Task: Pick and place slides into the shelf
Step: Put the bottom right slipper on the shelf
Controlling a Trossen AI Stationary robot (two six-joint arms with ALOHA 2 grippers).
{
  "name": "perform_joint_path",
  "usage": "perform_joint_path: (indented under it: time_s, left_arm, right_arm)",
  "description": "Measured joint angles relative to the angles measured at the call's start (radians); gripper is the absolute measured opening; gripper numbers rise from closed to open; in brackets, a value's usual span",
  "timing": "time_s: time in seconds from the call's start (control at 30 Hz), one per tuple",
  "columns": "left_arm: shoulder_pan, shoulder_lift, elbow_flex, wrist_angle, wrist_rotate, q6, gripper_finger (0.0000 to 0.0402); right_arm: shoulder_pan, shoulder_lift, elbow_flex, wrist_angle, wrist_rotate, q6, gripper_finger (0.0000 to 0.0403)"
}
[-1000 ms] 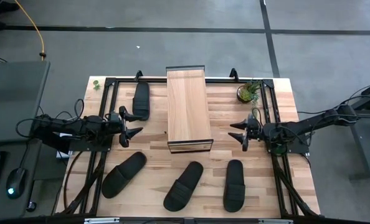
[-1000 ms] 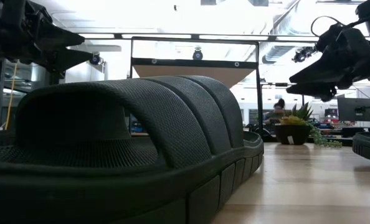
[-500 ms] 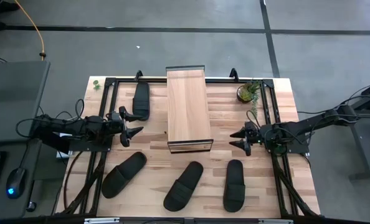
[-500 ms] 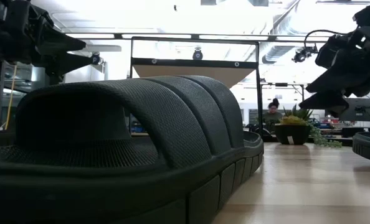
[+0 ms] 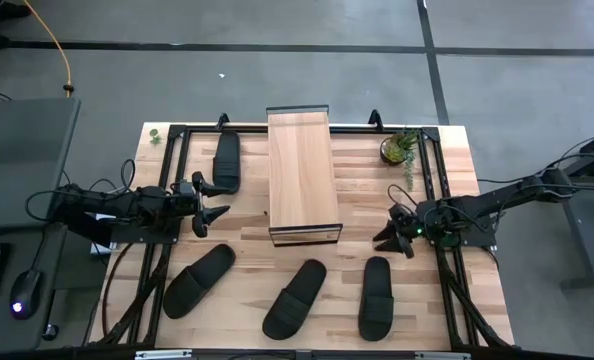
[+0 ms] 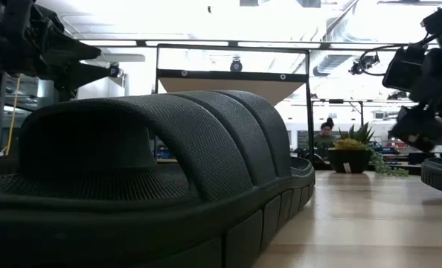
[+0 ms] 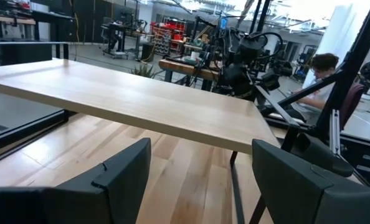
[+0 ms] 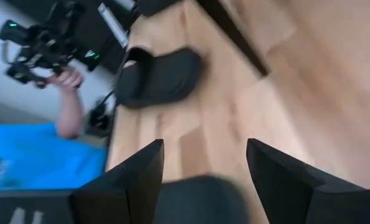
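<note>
Four black slides lie sole-down on the slatted table: one at the far left [image 5: 226,160], three in a row along the near edge [image 5: 198,280] [image 5: 295,298] [image 5: 375,297]. The shelf [image 5: 302,175], a light-wood plank on a thin black frame, stands at the table's middle. My left gripper [image 5: 215,203] hovers open to the left of the shelf, pointing level at it [image 7: 129,99]. My right gripper [image 5: 385,238] hovers open to the right of the shelf's near end, tipped down over the rightmost slide [image 8: 197,193]. Nothing is between either pair of fingers.
A small potted plant [image 5: 399,148] stands at the far right of the table. Black frame rails [image 5: 167,180] run along the table's left and right sides. A person in a blue shirt [image 8: 42,162] shows beyond the table. Bare wood lies between the shelf and the near slides.
My right gripper has rolled about its own axis and tipped downward, its fingertips swinging toward the table's near edge and the rightmost slide. It has stayed open. The slides and the shelf have kept their places.
</note>
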Motion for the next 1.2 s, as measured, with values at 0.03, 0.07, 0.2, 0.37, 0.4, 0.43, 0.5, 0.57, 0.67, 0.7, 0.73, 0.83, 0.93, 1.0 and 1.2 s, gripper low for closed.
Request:
perform_joint_path:
  time_s: [0.03, 0.07, 0.2, 0.37, 0.4, 0.43, 0.5, 0.57, 0.67, 0.7, 0.73, 0.83, 0.93, 1.0, 1.2]
  left_arm:
    - [0.0, 0.0, 0.0, 0.0, 0.0, 0.0, 0.0262]
    - [0.0, 0.0, 0.0, 0.0, 0.0, 0.0, 0.0262]
    - [0.0, 0.0, 0.0, 0.0, 0.0, 0.0, 0.0262]
    - [0.0, 0.0, 0.0, 0.0, 0.0, 0.0, 0.0262]
    - [0.0, 0.0, 0.0, 0.0, 0.0, -0.001, 0.0262]
    - [0.0, 0.0, 0.0, 0.0, 0.0, -0.001, 0.0262]
    - [0.0, 0.0, 0.0, 0.0, 0.0, -0.002, 0.0262]
    - [0.0, 0.0, 0.0, 0.0, 0.0, -0.003, 0.0262]
    - [0.0, 0.0, 0.0, 0.0, 0.0, -0.004, 0.0262]
    - [0.0, 0.0, 0.0, 0.0, 0.0, -0.004, 0.0262]
    - [0.0, 0.0, 0.0, 0.0, 0.0, -0.007, 0.0262]
    - [0.0, 0.0, 0.0, 0.0, 0.0, -0.028, 0.0262]
    - [0.0, 0.0, 0.0, 0.0, 0.004, -0.034, 0.0262]
    - [0.0, 0.0, 0.0, 0.0, 0.015, -0.034, 0.0262]
    - [0.0, 0.0, 0.0, -0.002, 0.02, -0.036, 0.0262]
  right_arm:
    - [0.0, 0.0, 0.0, 0.0, -0.026, 0.023, 0.022]
    - [0.0, 0.0, 0.0, 0.0, -0.048, 0.042, 0.022]
    - [0.001, 0.0, 0.0, 0.001, -0.144, 0.118, 0.022]
    - [0.012, 0.0, 0.0, 0.004, -0.206, 0.202, 0.022]
    - [0.021, 0.0, 0.0, 0.006, -0.203, 0.2, 0.022]
    - [0.032, 0.0, 0.0, 0.008, -0.201, 0.198, 0.022]
    - [0.057, 0.001, 0.006, 0.004, -0.2, 0.202, 0.022]
    - [0.091, 0.012, 0.025, 0.004, -0.182, 0.202, 0.022]
    - [0.155, 0.053, 0.076, -0.006, -0.132, 0.185, 0.022]
    - [0.175, 0.073, 0.102, -0.018, -0.115, 0.176, 0.022]
    - [0.192, 0.095, 0.132, -0.034, -0.102, 0.164, 0.022]
    - [0.236, 0.164, 0.244, -0.133, -0.071, 0.103, 0.022]
    - [0.284, 0.249, 0.366, -0.317, 0.003, 0.041, 0.022]
    - [0.311, 0.314, 0.434, -0.414, 0.042, 0.0, 0.022]
    - [0.349, 0.487, 0.492, -0.455, 0.019, 0.012, 0.022]
